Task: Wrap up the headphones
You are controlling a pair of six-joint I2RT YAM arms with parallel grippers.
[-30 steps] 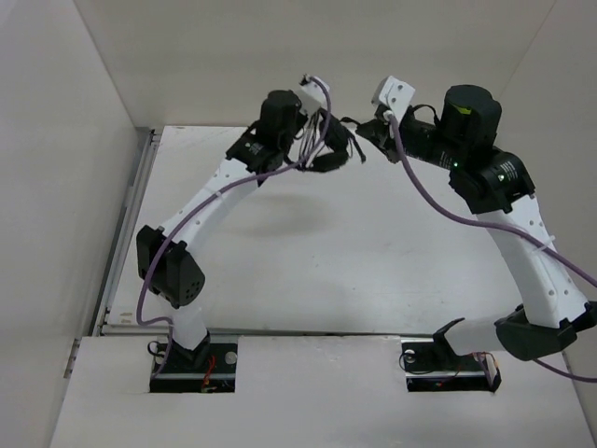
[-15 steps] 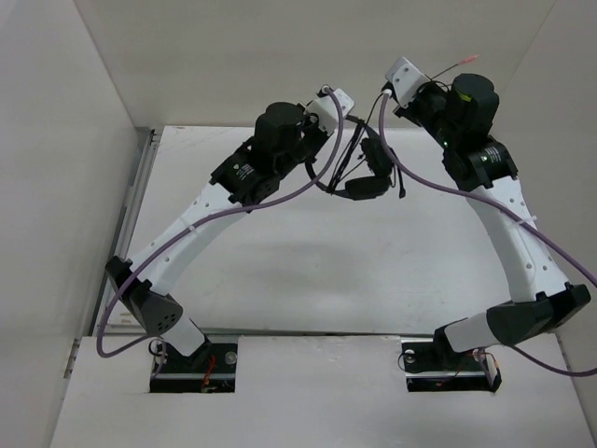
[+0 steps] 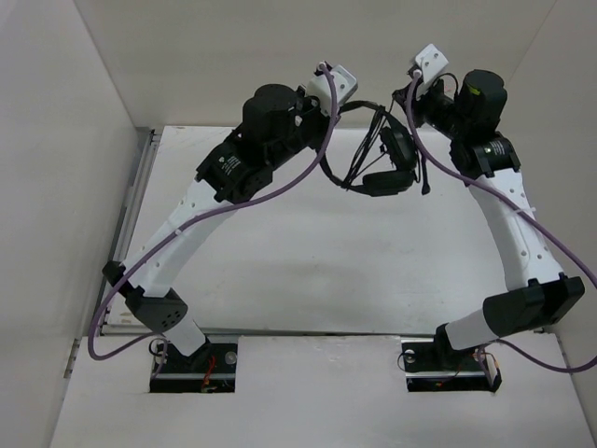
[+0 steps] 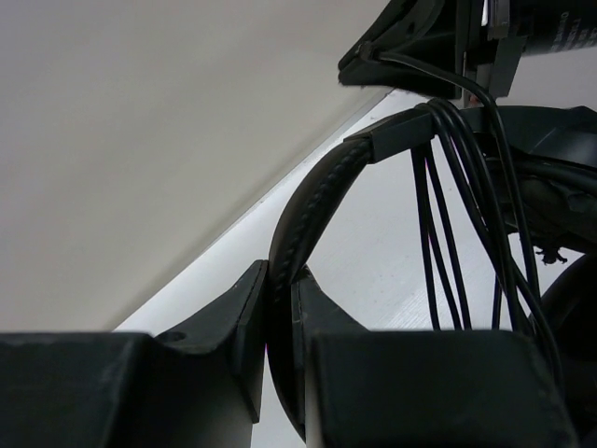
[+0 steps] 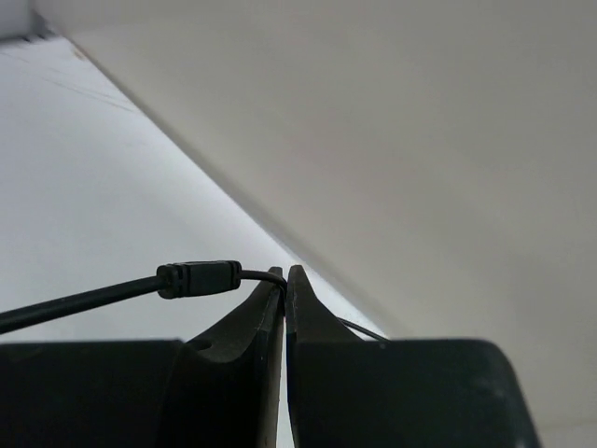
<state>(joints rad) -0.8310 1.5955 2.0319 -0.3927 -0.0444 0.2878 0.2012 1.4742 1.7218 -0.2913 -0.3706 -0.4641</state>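
- The headband [image 4: 312,201] is clamped in the left gripper's [image 4: 280,289] closed jaws; the cable [image 5: 93,297] is pinched in the right gripper's [image 5: 284,280].
- The headphones [image 3: 390,179] are held aloft between the arms, above the table [image 3: 280,271].
- Winding seems under way; another loop calls for a taut cable.
- No container is seen.

Soft, even light from above fills the white enclosure. The top view is sharp, with faint grey arm shadows on the table [image 3: 373,271]. Both wrist views are dimmer: the near fingers [image 4: 224,322] read as dark, slightly blurred masses, while the headphones [image 4: 312,201] band shows crisp stitching against a pale, featureless wall [image 4: 140,140]
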